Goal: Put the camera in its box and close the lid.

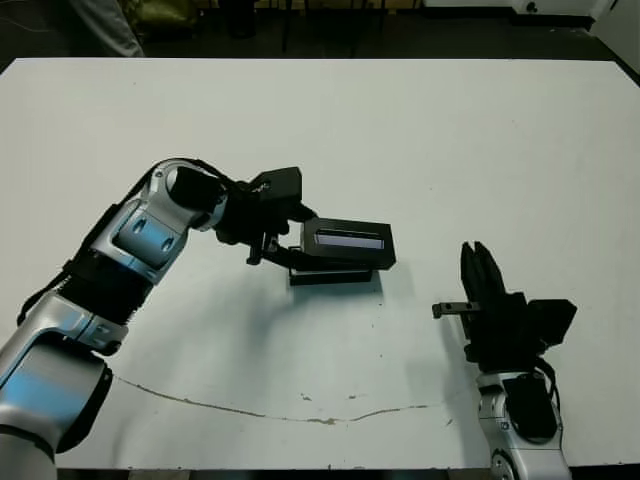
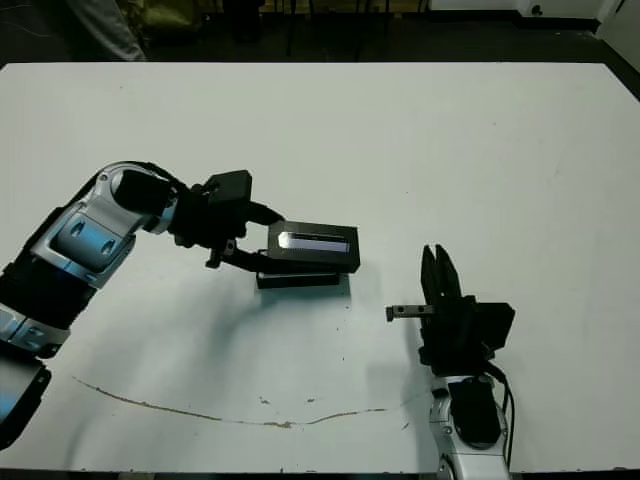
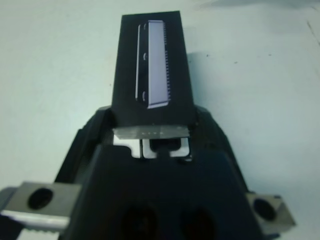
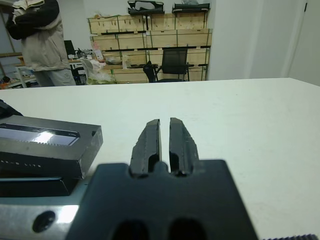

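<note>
Your left gripper (image 1: 283, 243) clamps the lid (image 1: 347, 244) at frame center, over the box (image 1: 333, 276). Your right gripper (image 4: 164, 136), lower right, is pinched narrow and empty.

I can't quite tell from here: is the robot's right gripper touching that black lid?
Apart. In the left eye view, the right gripper stands alone with bare white table between it and the lid, which the left gripper holds.
</note>
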Available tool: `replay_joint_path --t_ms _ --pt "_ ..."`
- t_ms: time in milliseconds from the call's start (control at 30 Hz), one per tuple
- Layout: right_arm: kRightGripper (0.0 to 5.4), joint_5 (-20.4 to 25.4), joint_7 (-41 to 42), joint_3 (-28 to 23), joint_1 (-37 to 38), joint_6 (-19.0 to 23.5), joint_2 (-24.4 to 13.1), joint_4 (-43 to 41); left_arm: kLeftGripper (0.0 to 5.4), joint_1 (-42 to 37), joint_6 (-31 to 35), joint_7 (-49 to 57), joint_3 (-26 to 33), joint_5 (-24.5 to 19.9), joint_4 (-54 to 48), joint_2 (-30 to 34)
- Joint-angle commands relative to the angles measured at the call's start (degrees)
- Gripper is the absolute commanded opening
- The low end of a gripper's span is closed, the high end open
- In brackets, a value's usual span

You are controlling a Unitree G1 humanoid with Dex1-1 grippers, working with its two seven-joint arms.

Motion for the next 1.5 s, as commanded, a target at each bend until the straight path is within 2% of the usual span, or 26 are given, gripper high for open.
replay_joint_path --t_ms 33,333,533,633,767,967,1500 --pt "0.00 0.0 -0.2 0.0 1.3 0.4 0.0 0.6 2.42 -0.2 0.3 -0.8 -0.6 1.3 0.1 0.7" --pt "0.00 0.4 0.3 -0.1 1.5 -0.5 -0.1 0.9 2.42 -0.5 4.3 -3.1 -1.0 2.4 -1.2 2.4" --pt "0.00 -0.2 0.0 0.2 1.5 -1.7 0.1 1.6 2.42 -0.7 4.4 -3.6 -1.0 3.3 -2.2 3.4" --pt "0.00 -0.3 -0.4 0.4 1.8 -0.6 0.2 0.9 2.42 -0.7 3.8 -3.9 -1.0 3.8 -2.3 3.9" --pt "0.00 0.3 -0.1 0.5 1.9 -1.3 0.4 1.3 2.42 -1.2 5.8 -4.2 -1.1 4.0 -2.3 4.0" --pt "0.00 -0.6 -0.6 0.5 1.8 -1.8 0.5 1.6 2.42 -1.1 5.5 -4.0 -1.2 4.2 -1.4 3.6" --pt "0.00 1.1 0.8 0.0 2.5 -3.0 0.3 1.5 2.42 2.8 5.1 -2.7 -1.1 4.1 1.7 3.9"
